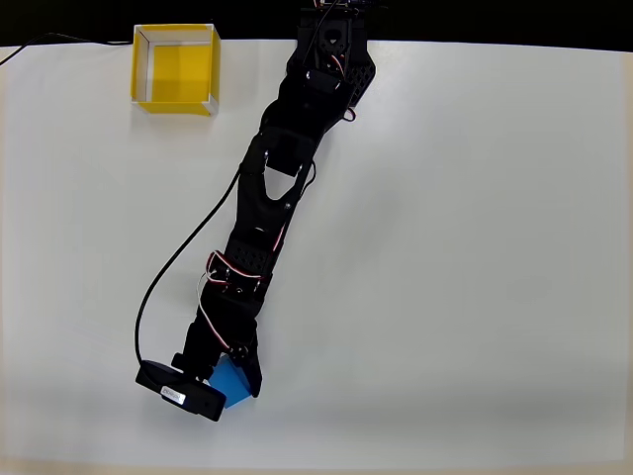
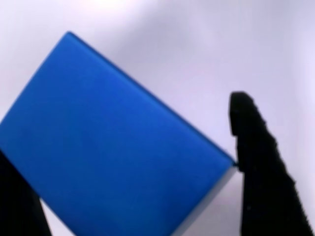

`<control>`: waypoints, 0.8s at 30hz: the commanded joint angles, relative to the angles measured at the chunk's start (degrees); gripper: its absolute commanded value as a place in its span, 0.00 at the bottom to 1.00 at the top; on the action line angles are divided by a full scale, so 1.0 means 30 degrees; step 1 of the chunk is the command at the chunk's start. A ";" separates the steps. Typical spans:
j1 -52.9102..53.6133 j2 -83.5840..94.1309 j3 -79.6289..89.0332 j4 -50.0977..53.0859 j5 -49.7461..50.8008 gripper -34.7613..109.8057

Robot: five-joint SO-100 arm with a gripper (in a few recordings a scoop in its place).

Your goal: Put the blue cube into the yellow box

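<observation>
Blue cube fills most of the wrist view, sitting between the gripper jaws, which are spread about cube-wide, each finger touching a side, so basically clamped on it. Overhead, the yellow box has nothing in it and sits well apart at the table's far corner.

Cube between tool fingers, well apart from box
</observation>
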State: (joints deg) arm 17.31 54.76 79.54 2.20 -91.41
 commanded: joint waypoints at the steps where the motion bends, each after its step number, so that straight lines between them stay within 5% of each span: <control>1: 0.0264 0.8467 0.0791 0.0937 -0.0645 0.40; 13: 0.1787 1.9600 0.6533 0.6182 -0.0586 0.39; 24: 1.1045 2.1885 0.6621 1.0312 -0.1289 0.39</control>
State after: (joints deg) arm 39.46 111.62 101.60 31.03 -93.87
